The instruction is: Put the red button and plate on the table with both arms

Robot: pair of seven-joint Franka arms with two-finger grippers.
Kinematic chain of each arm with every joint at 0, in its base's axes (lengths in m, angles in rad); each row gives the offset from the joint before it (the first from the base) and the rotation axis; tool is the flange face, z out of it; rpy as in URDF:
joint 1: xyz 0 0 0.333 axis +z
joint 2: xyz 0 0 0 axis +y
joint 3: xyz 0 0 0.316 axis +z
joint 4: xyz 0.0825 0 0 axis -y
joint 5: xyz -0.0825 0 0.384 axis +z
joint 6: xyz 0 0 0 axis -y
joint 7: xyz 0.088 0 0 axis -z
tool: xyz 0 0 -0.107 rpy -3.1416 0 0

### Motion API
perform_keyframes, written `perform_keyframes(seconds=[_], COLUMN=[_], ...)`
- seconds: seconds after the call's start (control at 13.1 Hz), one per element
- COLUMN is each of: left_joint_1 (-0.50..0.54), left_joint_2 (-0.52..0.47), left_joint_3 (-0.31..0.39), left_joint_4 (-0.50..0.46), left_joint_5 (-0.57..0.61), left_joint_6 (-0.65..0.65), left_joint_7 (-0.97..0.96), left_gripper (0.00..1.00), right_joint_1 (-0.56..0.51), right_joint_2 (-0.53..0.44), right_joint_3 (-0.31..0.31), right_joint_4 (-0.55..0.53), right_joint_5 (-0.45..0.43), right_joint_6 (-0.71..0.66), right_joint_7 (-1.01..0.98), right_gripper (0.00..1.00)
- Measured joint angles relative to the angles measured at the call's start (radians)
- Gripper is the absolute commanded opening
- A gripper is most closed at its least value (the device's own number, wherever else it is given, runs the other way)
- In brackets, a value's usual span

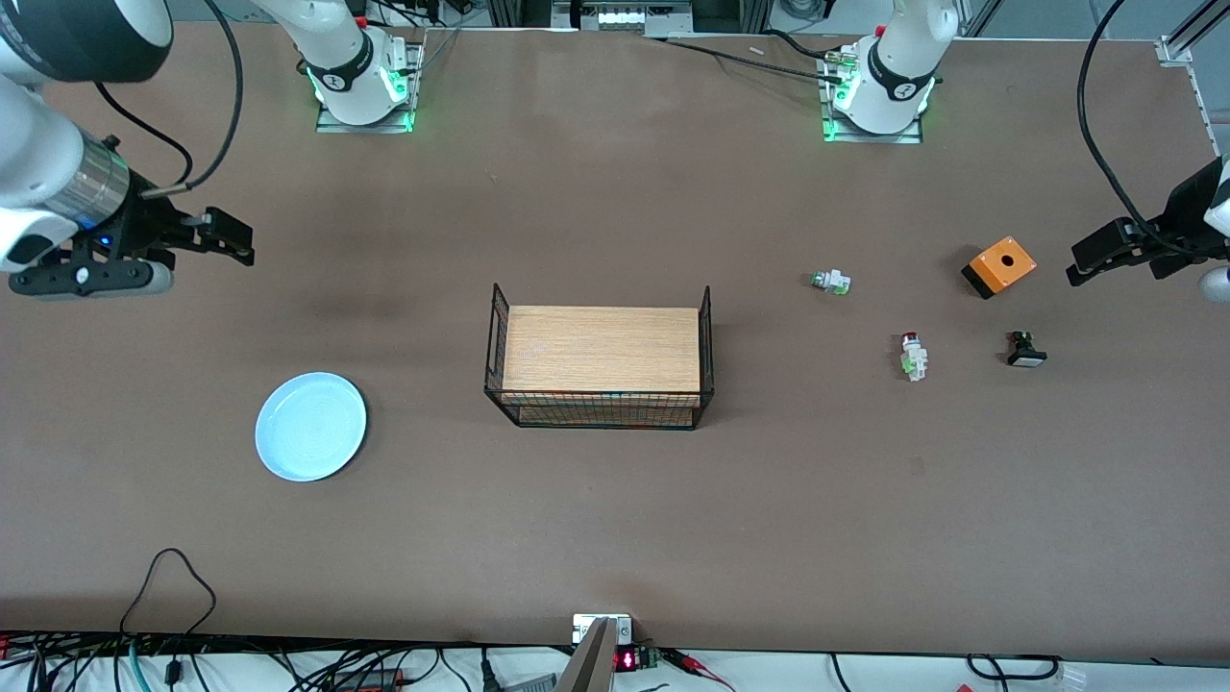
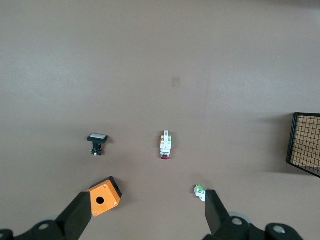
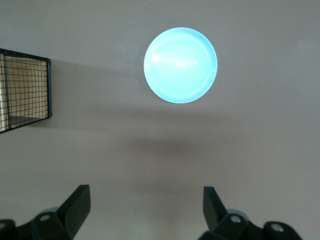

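Note:
The pale blue plate (image 1: 310,426) lies flat on the brown table (image 1: 615,519) toward the right arm's end; it also shows in the right wrist view (image 3: 180,65). The red button (image 1: 913,357) lies on its side on the table toward the left arm's end; it also shows in the left wrist view (image 2: 165,145). My right gripper (image 1: 235,240) (image 3: 145,192) hangs open and empty over bare table at the right arm's end, apart from the plate. My left gripper (image 1: 1081,264) hangs open and empty over the left arm's end, apart from the button (image 2: 146,196).
A wood-topped black wire rack (image 1: 602,360) stands mid-table. Near the red button lie a green-capped switch (image 1: 831,282), an orange box with a hole (image 1: 999,266) and a black white-capped button (image 1: 1025,350). Cables run along the table's near edge.

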Motion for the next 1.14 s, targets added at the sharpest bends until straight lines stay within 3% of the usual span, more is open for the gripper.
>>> perform_keyframes(seconds=[0.38, 0.69, 1.14], left_joint_1=[0.003, 0.004, 0.006], left_joint_2=[-0.004, -0.004, -0.007], left_joint_3=[-0.002, -0.002, -0.008], left_joint_4=[0.000, 0.000, 0.000], left_joint_5=[0.000, 0.000, 0.000], left_joint_6=[-0.030, -0.031, -0.031], left_joint_7=[0.000, 0.005, 0.007], left_gripper=[1.00, 1.00, 1.00], right_joint_1=[0.009, 0.046, 0.043], right_joint_2=[0.005, 0.012, 0.021], right_joint_3=[0.001, 0.005, -0.007], right_joint_4=[0.014, 0.058, 0.065], right_joint_5=[-0.072, -0.078, -0.078], right_joint_6=[-0.079, -0.210, -0.221], right_joint_7=[0.000, 0.010, 0.011], right_gripper=[1.00, 1.00, 1.00])
